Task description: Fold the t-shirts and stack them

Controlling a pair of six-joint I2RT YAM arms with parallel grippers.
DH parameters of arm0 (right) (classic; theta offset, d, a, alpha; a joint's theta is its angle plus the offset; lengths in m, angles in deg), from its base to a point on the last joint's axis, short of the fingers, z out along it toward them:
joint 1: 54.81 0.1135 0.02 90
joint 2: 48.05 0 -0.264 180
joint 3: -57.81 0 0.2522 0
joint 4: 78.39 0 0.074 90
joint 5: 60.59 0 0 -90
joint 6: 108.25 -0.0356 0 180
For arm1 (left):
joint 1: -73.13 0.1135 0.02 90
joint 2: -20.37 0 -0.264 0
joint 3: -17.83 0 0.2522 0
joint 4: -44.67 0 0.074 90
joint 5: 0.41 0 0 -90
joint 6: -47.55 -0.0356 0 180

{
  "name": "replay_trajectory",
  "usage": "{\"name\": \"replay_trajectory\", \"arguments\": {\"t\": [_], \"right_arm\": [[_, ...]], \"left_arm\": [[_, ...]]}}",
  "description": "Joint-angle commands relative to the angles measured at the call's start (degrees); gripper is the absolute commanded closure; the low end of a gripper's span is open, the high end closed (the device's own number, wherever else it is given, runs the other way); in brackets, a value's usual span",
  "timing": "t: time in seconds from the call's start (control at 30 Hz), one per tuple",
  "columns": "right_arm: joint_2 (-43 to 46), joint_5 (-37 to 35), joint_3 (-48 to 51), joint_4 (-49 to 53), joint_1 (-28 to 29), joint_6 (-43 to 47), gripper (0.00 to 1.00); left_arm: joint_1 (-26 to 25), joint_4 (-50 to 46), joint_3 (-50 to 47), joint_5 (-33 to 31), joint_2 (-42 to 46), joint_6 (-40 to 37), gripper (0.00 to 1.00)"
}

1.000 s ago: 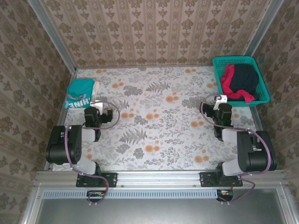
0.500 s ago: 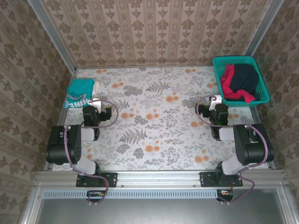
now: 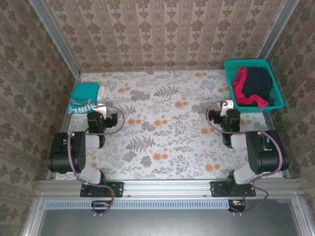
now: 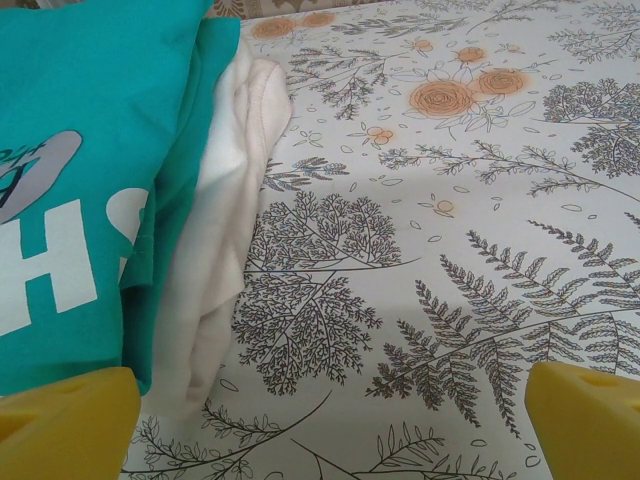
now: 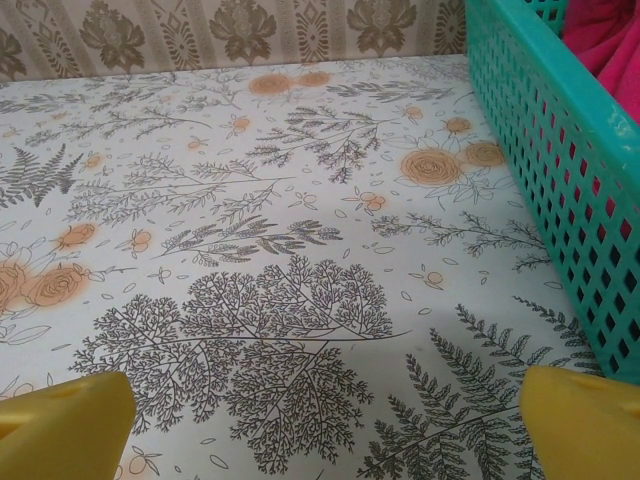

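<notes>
A floral-print table [image 3: 162, 140] is stretching across the overhead view, walled in by patterned paper. In the upper right of that frame a teal mesh basket [image 3: 246, 62] is sitting at the table's edge. It is holding two unfolded t-shirts in a heap: a dark navy shirt [image 3: 259, 82] and a red shirt [image 3: 239, 81] draping over its near side.

At the left edge of the frame, a folded teal shirt [image 3: 82, 94] with white lettering is lying on top of a cream-white shirt [image 3: 102, 92], forming the stack.

The left gripper [image 3: 101, 109] is hovering just below and right of that stack with its jaws spread wide and grasping nothing. The right gripper [image 3: 227, 106] is waiting just left of the basket, likewise spread and empty-handed.

In the left wrist view the cream layer [image 4: 215, 270] is bulging out from under the teal one [image 4: 80, 150] in the left half of the frame.

The risks appear to be twofold. The red and navy shirts are lying tangled, so a pinch on one is likely to be dragging the other out too. With the mesh wall [image 5: 545, 160] so near in the right wrist view, a finger could be snagging it and pulling the light basket along. On the left, a low sweep could be nudging the stack askew.
</notes>
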Motion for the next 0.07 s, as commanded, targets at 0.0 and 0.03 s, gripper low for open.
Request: {"name": "replay_trajectory", "arguments": {"t": [0.0,0.03], "right_arm": [[-0.23,-1.23,-0.92,0.4,0.39,0.8,0.0],[-0.13,-1.23,-0.77,0.2,0.34,0.83,0.0]], "left_arm": [[0.16,1.06,1.09,0.92,0.56,1.0,0.0],[0.14,1.11,1.09,0.86,0.56,0.98,0.0]]}}
